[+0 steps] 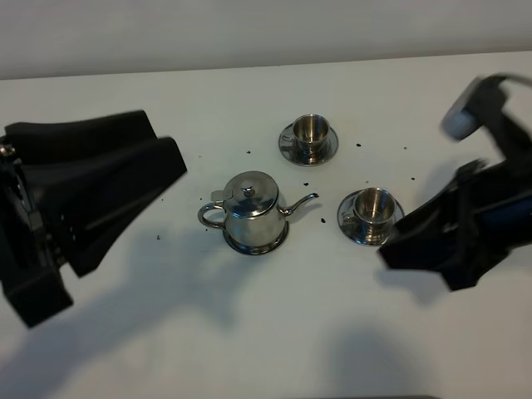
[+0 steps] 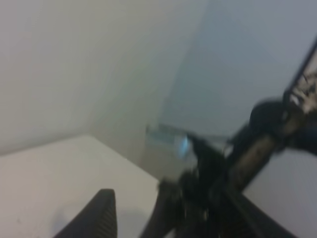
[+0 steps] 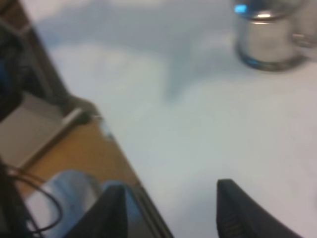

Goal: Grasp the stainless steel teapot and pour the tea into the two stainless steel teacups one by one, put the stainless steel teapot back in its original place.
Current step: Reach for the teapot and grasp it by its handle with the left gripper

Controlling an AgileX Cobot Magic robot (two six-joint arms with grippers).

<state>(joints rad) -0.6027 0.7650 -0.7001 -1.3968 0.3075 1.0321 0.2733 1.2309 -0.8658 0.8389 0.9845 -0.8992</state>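
You have a white table filling the overhead view, with everything standing on its middle and far half.

The left gripper is the biggest shape, a black mass low on the left side. Its two fingers point right toward the middle, slightly spread, with nothing between them. Its own wrist view is blurred, but the other arm shows beyond the gap between the fingers there, so read it as parted and empty. It is well apart from the pot.

The right gripper comes in from the right. In its wrist view the two fingers stand wide apart over bare table, holding nothing. Overhead, that arm's tip lies just beside the near teacup's saucer on its right; it is well above the saucer, not touching it.

The stainless steel teapot stands upright in the middle, lid on, loop handle to the left and spout to the right, aimed at the near teacup. It sits on the round steel saucer, whose rim shows around its base.

The near teacup stands upright on its own saucer, right of the pot. The far teacup stands likewise, farther back and a little left of it.

Small dark specks are scattered on the table around the pot and cups.
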